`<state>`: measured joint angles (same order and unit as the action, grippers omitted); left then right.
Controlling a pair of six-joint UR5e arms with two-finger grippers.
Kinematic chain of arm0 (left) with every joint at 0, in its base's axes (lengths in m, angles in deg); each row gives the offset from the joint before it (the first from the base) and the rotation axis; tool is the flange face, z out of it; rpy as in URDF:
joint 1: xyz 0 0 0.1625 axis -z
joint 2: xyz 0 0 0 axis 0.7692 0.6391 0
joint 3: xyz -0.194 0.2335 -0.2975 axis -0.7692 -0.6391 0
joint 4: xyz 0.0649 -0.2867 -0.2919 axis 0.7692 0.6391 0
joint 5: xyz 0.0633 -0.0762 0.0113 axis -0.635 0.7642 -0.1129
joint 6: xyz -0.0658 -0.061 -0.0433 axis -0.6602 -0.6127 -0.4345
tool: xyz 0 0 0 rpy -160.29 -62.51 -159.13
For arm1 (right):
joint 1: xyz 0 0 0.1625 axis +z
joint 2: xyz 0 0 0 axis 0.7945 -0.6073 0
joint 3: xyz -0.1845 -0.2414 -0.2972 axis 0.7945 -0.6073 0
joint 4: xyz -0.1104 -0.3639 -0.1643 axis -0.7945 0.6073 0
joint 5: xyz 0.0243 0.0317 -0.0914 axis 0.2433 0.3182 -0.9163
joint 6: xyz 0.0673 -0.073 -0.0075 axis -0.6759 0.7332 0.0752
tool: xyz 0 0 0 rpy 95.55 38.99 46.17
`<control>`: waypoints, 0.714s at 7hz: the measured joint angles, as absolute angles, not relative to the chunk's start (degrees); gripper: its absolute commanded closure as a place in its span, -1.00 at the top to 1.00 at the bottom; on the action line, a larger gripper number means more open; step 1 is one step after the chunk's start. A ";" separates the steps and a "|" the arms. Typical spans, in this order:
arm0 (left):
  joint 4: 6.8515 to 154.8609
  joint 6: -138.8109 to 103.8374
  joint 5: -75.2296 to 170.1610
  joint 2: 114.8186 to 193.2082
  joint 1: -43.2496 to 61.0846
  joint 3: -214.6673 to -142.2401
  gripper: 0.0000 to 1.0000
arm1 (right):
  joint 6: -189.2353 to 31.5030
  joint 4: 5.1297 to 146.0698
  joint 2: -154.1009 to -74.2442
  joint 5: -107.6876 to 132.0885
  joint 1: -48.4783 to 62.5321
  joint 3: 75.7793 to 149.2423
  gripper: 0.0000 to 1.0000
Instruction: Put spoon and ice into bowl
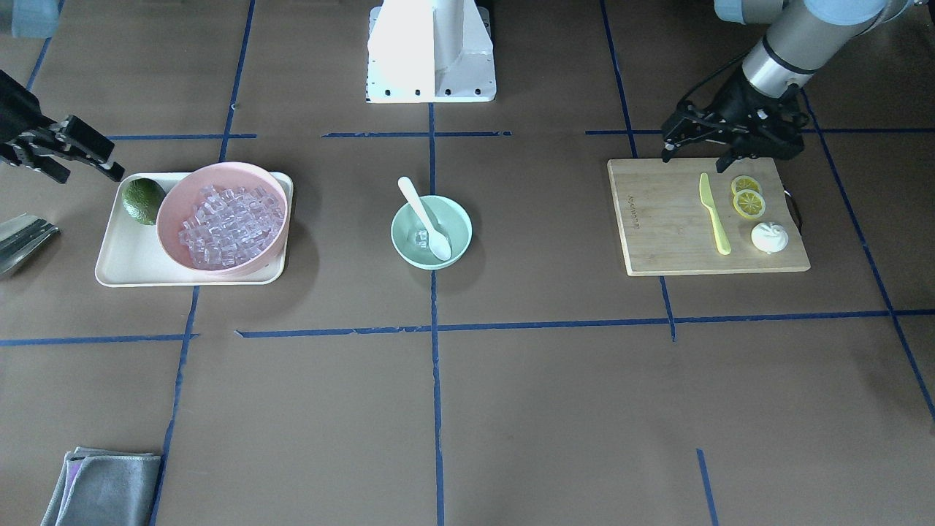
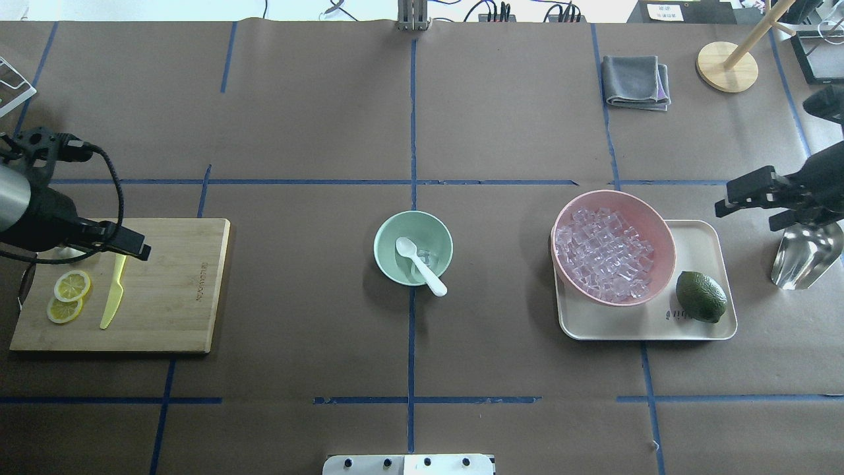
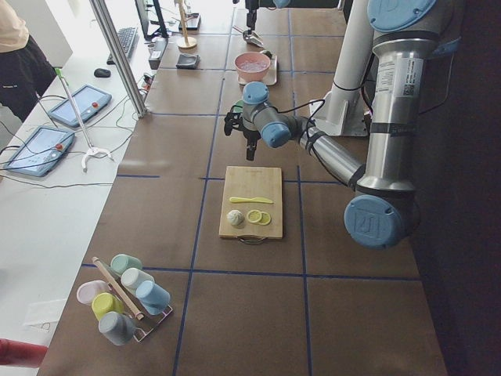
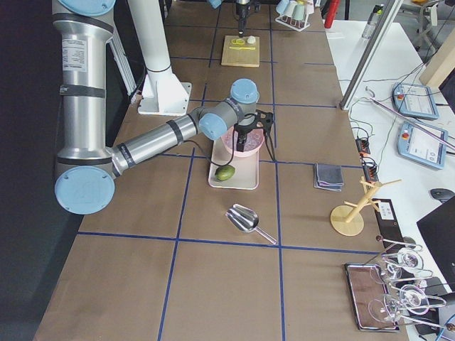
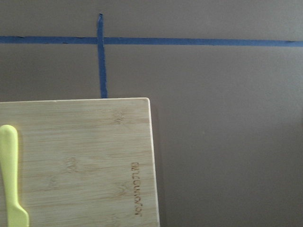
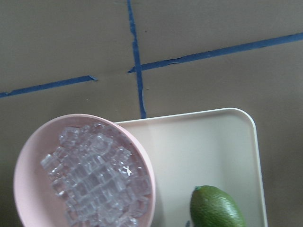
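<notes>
The mint-green bowl (image 1: 409, 245) (image 2: 389, 262) stands at the table's middle. The white spoon (image 1: 425, 218) (image 2: 420, 264) lies in it, scoop down and handle over the rim. One clear ice cube (image 1: 421, 237) (image 2: 427, 255) sits in the bowl beside the scoop. My left gripper (image 1: 695, 159) (image 2: 112, 242) is open and empty over the back edge of the cutting board (image 1: 672, 226) (image 2: 165, 284). My right gripper (image 1: 88, 174) (image 2: 748, 212) is open and empty beside the tray (image 1: 131, 263) (image 2: 699, 244), apart from the pink bowl of heaped ice (image 1: 223, 219) (image 2: 613, 247) (image 6: 90, 175).
A green fruit (image 1: 142, 199) (image 2: 700, 297) (image 6: 215, 208) lies on the tray. A metal scoop (image 1: 22, 237) (image 2: 804, 257) lies under the right gripper. The board (image 5: 80, 161) holds a yellow-green knife (image 1: 714, 213) (image 2: 113, 297) (image 5: 10, 170), lemon slices (image 1: 747, 197) and a white bun (image 1: 768, 237). A grey cloth (image 1: 102, 486) (image 2: 636, 80) lies at a corner.
</notes>
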<state>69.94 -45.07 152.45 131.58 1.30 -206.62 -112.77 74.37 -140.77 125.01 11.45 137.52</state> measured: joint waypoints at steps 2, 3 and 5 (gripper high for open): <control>66.68 -25.44 156.92 126.69 11.72 -204.47 0.98 | -95.83 74.88 -149.34 125.06 19.57 136.59 0.98; 62.22 -15.72 158.44 126.13 17.54 -202.48 0.98 | -85.98 76.19 -151.50 124.79 24.25 134.53 0.98; 55.12 0.60 159.54 127.89 28.30 -194.29 0.98 | -67.80 82.83 -152.53 124.40 33.12 130.67 0.98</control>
